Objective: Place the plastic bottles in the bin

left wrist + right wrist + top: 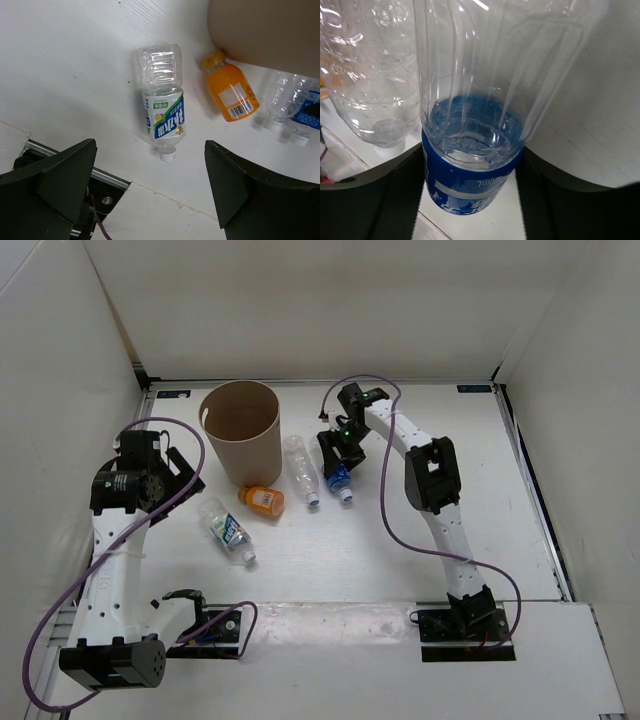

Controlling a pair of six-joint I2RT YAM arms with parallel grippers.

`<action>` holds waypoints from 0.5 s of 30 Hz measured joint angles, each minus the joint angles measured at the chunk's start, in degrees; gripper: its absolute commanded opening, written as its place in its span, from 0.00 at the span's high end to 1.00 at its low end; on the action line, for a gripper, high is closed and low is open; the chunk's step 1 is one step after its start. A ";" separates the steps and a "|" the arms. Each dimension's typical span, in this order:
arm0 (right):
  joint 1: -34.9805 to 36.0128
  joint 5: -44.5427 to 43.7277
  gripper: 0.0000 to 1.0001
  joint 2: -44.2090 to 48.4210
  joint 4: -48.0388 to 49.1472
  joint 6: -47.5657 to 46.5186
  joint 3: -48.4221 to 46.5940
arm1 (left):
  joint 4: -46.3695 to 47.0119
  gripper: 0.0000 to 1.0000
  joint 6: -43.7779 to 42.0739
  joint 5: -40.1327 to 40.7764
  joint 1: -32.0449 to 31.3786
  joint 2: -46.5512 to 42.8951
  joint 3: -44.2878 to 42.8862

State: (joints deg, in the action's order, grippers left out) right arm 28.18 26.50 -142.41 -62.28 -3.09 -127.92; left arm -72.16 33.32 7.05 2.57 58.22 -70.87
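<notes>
The brown bin (243,452) stands upright at the back left. Below it lie an orange bottle (263,501), a plain clear bottle (300,470) and a blue-labelled bottle (340,478). My right gripper (338,458) is down over the blue-labelled bottle (470,125), its black fingers (380,200) pressed against both sides of the label. A bottle with a blue-green label (228,531) lies apart at the front left. My left gripper (150,185) hangs open above the table, with that bottle (162,105) beyond its fingertips.
White walls enclose the table on three sides. The orange bottle (229,92) touches the bin's foot (270,30). The plain clear bottle (370,75) lies right beside the held one. A metal rail (100,176) runs along the near edge.
</notes>
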 measured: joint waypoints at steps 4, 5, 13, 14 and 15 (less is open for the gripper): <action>1.42 -2.23 0.56 -0.37 -1.18 -0.07 -1.31 | -0.24 0.01 -0.57 0.00 0.07 1.51 -0.55; 1.73 -2.38 0.63 -0.37 -1.31 -0.09 -1.31 | -0.28 0.01 -0.72 -0.02 0.07 1.70 -0.55; 0.74 -7.37 1.00 0.92 -1.29 0.44 -3.87 | 0.46 0.01 -0.96 0.00 0.11 1.97 -0.55; 0.13 -7.80 1.00 1.20 -1.11 0.96 -5.49 | 0.76 0.01 -0.94 0.00 0.11 1.95 -0.52; -0.70 -8.31 1.00 2.05 -0.04 1.64 -7.28 | 1.18 0.01 -0.92 0.00 0.13 1.92 -0.46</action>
State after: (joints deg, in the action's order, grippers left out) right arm 27.49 18.20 -140.35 -62.33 -1.45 -135.20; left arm -70.98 32.40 7.05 2.70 60.14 -71.33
